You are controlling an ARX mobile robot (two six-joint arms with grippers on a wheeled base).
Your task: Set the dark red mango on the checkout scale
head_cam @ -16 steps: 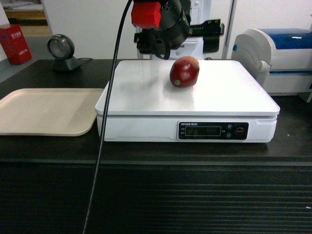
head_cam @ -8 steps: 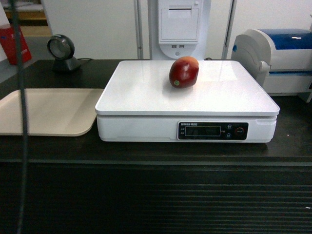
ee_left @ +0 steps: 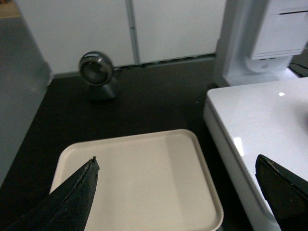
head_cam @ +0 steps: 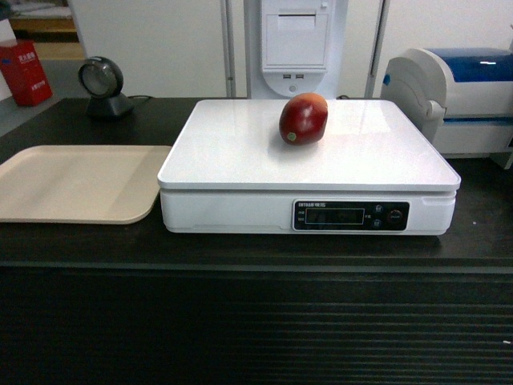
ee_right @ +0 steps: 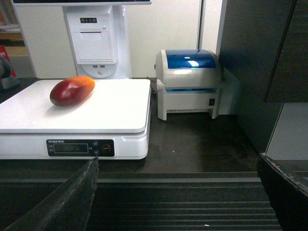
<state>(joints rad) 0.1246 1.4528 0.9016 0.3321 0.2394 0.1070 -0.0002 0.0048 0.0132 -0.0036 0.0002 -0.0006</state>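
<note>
The dark red mango (head_cam: 303, 118) lies on the white platform of the scale (head_cam: 240, 152), toward its back middle; it also shows in the right wrist view as the mango (ee_right: 71, 90) on the scale (ee_right: 115, 110). The scale stands on the dark checkout (head_cam: 256, 321) with its ribbed front. No gripper appears in the head view. My left gripper (ee_left: 178, 185) is open and empty in front of the beige tray, pointing forward. My right gripper (ee_right: 178, 190) is open and empty in front of the checkout's ribbed front (ee_right: 183, 207), apart from the mango.
A flat beige tray (head_cam: 76, 183) lies left of the scale. A round barcode scanner (head_cam: 103, 87) stands at the back left. A white-and-blue printer (head_cam: 453, 92) sits right of the scale, a white receipt terminal (head_cam: 295, 40) behind it. A dark cabinet wall (ee_right: 260, 57) rises at far right.
One second ago an arm with a red part hung above the mango at the scale's back; it has left the head view, along with its black cable. The mango stays put.
</note>
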